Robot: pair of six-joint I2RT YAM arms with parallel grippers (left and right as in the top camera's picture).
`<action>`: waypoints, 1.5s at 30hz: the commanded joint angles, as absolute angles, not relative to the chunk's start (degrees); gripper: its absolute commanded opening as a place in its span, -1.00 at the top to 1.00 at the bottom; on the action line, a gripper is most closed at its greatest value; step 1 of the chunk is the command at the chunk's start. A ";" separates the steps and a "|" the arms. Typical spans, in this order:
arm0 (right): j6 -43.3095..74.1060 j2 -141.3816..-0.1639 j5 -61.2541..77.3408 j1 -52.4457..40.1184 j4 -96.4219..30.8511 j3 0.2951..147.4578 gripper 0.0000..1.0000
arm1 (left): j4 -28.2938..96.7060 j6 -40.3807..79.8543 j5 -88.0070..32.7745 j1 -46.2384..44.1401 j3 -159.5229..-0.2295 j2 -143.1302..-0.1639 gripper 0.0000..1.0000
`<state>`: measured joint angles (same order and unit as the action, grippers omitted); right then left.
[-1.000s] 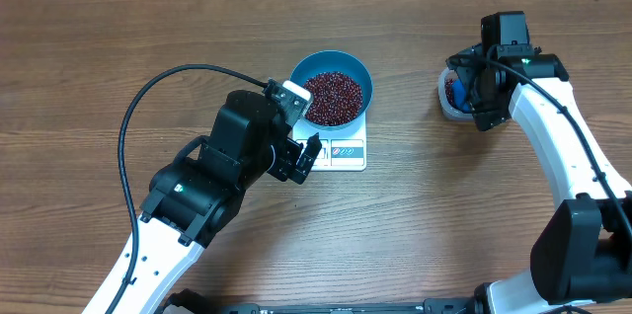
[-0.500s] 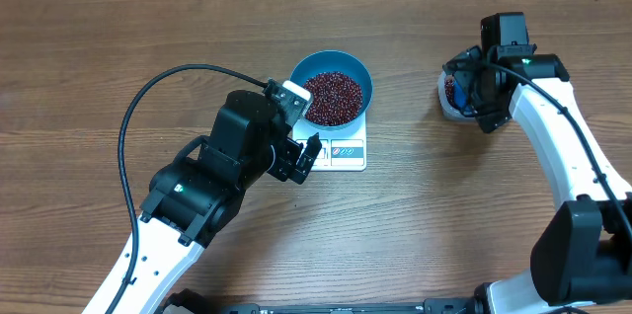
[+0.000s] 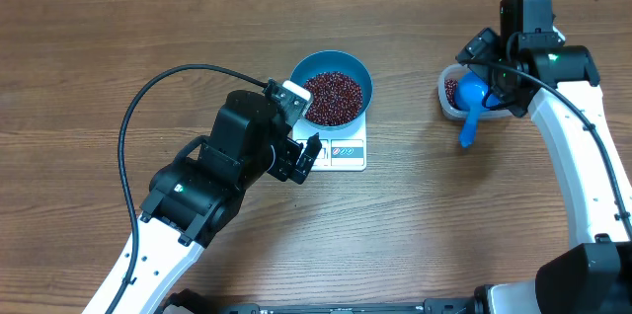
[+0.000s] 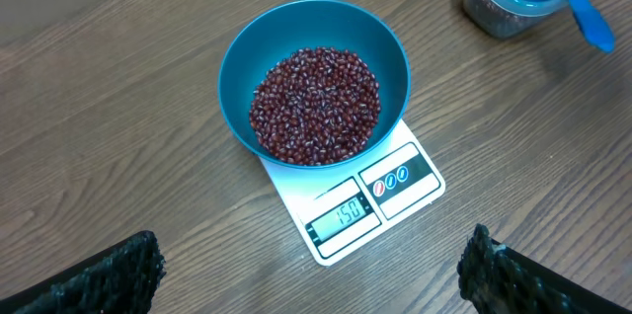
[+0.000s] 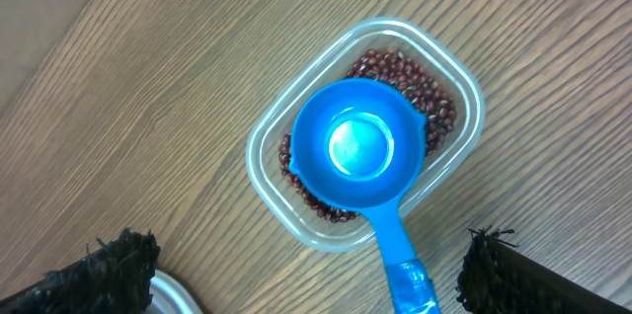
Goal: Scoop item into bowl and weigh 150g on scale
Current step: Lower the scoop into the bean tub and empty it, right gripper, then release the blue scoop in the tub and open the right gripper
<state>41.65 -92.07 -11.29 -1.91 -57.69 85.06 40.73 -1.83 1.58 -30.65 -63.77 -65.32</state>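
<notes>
Beans, small and dark red-brown, lie in two lots. The larger heap (image 4: 316, 105) fills the bottom of the one round, deep, bright blue bowl (image 4: 390, 52). A smaller lot (image 5: 420, 82) lies in the one clear rounded-rectangular plastic tub (image 5: 259, 166).

You have one flat white square kitchen scale (image 4: 400, 178), and the bowl stands on its rear part. The display window and the label strip at the front are uncovered, and the display reads 150.

One small blue plastic scoop (image 5: 360, 146) rests in the tub with its cup facing up and empty. It hides most of the beans under it, and its handle reaches out over the tub's rim. The tub sits on the brown wooden desk (image 3: 99, 38), well apart from the scale, on your right side.

Your left fingers (image 4: 109, 274) are spread wide and hold nothing. They show at the two lower corners of the left wrist view, near the front edge of the scale. From overhead, the left arm hangs high above the scale's front left corner; it does not touch the scale. A black cable (image 3: 133, 117) loops out from that arm over the desk.

Your right fingers (image 5: 504, 274) are released too and empty. They hang over the tub, one on each side of the scoop's handle, apart from it.
</notes>
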 commanded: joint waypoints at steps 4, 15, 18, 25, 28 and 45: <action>40.07 -90.74 -13.54 -1.85 -57.34 86.46 -1.00 | 40.71 -1.50 1.91 -30.39 -63.77 -65.25 -0.99; 23.00 -90.74 -13.45 -1.85 -62.74 90.74 -1.00 | 40.71 -1.50 1.91 -30.39 -63.75 -65.25 -0.99; 17.15 -90.74 -13.45 -1.85 -66.48 93.54 -1.00 | 40.71 -1.50 1.91 -30.39 -63.77 -65.25 -0.99; 12.97 -90.74 -13.32 -1.85 -76.88 101.82 -1.00 | 40.71 -1.50 1.91 -30.39 -63.77 -65.25 -0.99; 12.97 -90.74 -13.23 -1.85 -81.95 106.72 -1.00 | 40.71 -1.50 1.93 -30.39 -63.77 -65.25 -0.99; 13.02 -90.83 -13.26 -1.85 -92.88 117.34 -1.00 | 40.71 -1.50 1.93 -30.39 -63.77 -65.25 -0.99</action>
<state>13.82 -91.55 -12.88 -1.91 -93.06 116.40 40.73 -1.83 1.58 -30.65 -63.77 -65.32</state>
